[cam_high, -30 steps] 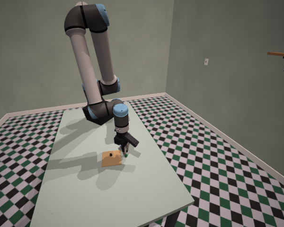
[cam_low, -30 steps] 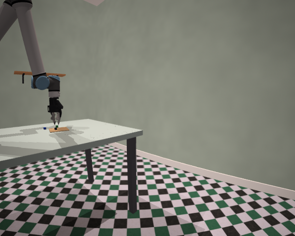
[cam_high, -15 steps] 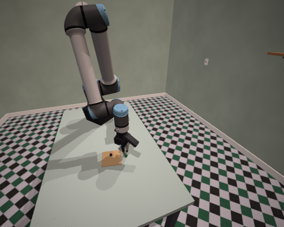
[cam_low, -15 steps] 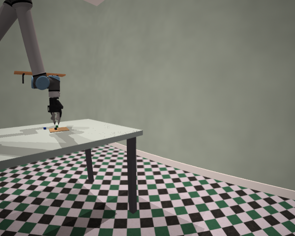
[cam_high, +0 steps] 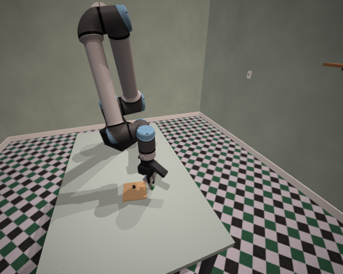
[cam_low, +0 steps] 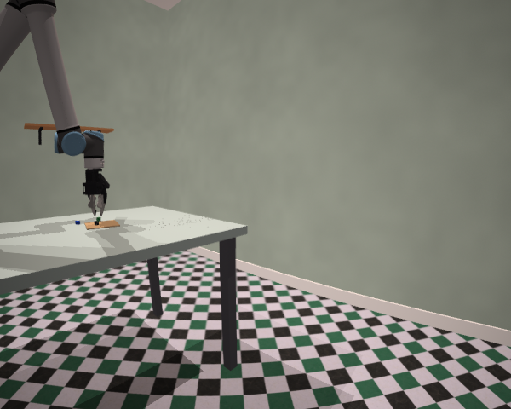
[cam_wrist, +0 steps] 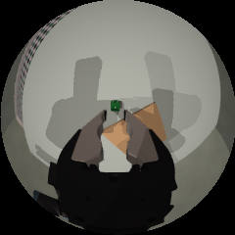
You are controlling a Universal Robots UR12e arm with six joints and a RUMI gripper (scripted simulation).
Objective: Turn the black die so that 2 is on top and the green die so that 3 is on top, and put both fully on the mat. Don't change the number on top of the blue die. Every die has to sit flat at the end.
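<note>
The green die (cam_high: 152, 187) (cam_low: 98, 218) (cam_wrist: 116, 105) is on the table just off the mat's edge. The orange mat (cam_high: 133, 195) (cam_low: 109, 224) (cam_wrist: 154, 119) lies beside it. The black die (cam_high: 134, 186) (cam_low: 96, 222) is on the mat near its back edge; it is not seen in the wrist view. The blue die (cam_high: 145, 177) (cam_low: 77, 221) sits on the table off the mat, partly hidden behind the gripper in the top view. My gripper (cam_high: 151, 184) (cam_low: 98, 215) (cam_wrist: 115, 111) points down just above the green die, open, with a gap wider than the die. The numbers on top are too small to read.
The pale table (cam_high: 154, 236) (cam_low: 180, 238) carries the mat and dice; its right edge in the top view is not far from the green die. The arm's shadows fall across the table and mat. A wooden shelf (cam_high: 338, 65) (cam_low: 36, 126) is on the wall, away from the dice.
</note>
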